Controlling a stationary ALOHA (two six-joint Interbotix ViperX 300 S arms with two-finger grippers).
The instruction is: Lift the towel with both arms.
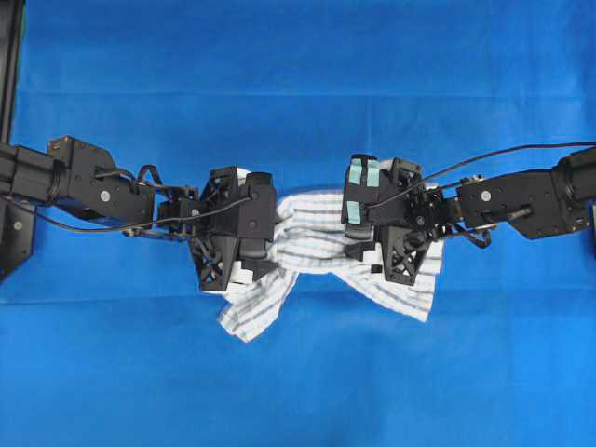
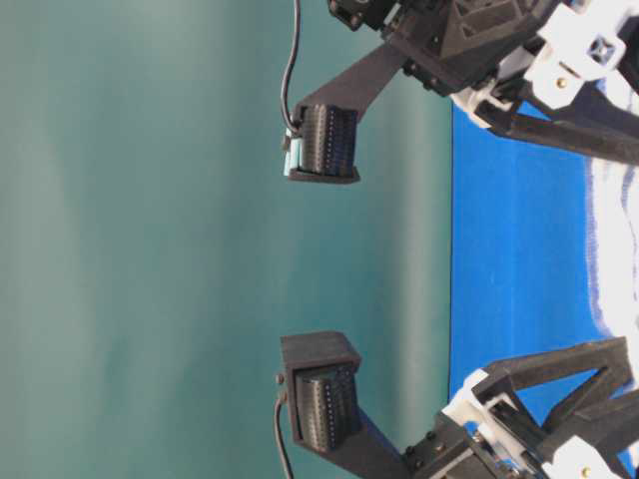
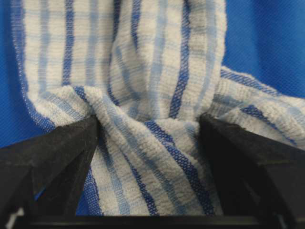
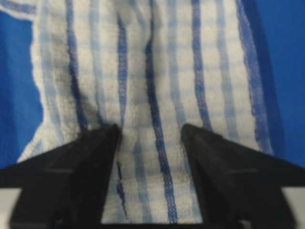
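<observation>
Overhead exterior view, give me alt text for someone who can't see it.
A bunched white striped towel lies mid-frame on a blue cloth, with two black arms reaching in from either side. The left pincer and the right pincer sit at its opposite ends.

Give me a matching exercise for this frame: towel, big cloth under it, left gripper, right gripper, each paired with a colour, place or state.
Things:
1. towel
2. large cloth
3. left gripper
4. right gripper

Descriptions:
A. plain blue, spread flat
B. white with blue stripes, bunched between both arms
C. fingers pressing a bunched fold of fabric
D. fingers straddling a flatter striped stretch

Pairs: 1-B, 2-A, 3-C, 4-D
</observation>
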